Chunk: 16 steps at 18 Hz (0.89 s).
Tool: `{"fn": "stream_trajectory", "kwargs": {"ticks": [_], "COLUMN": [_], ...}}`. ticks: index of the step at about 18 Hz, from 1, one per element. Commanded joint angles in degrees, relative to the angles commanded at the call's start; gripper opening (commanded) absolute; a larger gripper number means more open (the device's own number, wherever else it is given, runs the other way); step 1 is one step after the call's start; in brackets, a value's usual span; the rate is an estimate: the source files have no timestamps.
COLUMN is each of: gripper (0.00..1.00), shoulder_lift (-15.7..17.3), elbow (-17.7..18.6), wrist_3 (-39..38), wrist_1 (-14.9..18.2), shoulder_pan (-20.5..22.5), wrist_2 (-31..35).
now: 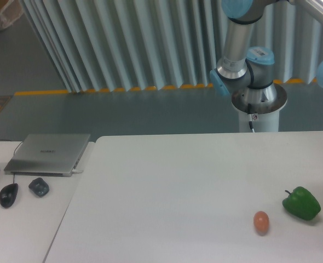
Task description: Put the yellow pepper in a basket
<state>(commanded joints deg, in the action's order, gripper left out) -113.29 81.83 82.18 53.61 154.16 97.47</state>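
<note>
1. Arm (243, 49): base column and lower joints visible at upper right behind the table (178, 186); a further joint shows at the right edge.
2. Gripper: out of frame; whether it is open, closed or holding anything cannot be told.
3. Yellow pepper: not visible; location cannot be told.
4. Green pepper (301, 203) at the table's right side; orange egg (261, 221) just left of it, apart.
5. Laptop (48, 154), closed, on the left desk; two mice (9, 194) near it.

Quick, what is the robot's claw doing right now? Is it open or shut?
Gripper: out of the picture, so open or shut cannot be told. Only part of the arm shows.
</note>
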Motion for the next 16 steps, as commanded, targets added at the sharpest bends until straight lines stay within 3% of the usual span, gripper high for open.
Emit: {"fn": "stream_trajectory", "kwargs": {"ticks": [3,4,5,6,16], "gripper": [0.46,0.52,0.79,0.99,1.0], "shoulder_lift": [-0.61,-0.7,-0.7,-0.7,-0.27], "elbow": [0.35,0.35,0.44,0.88,2.02], "wrist_3": [-0.09,-0.09,0.0,-0.09,-4.4], "wrist_1": [-0.09,0.0,0.0,0.0,0.44], "shoulder_pan": [0.09,0.09,0.09,0.0,-1.58], "wrist_2": [-0.09,-0.09,-0.17,-0.18,-0.44]}}
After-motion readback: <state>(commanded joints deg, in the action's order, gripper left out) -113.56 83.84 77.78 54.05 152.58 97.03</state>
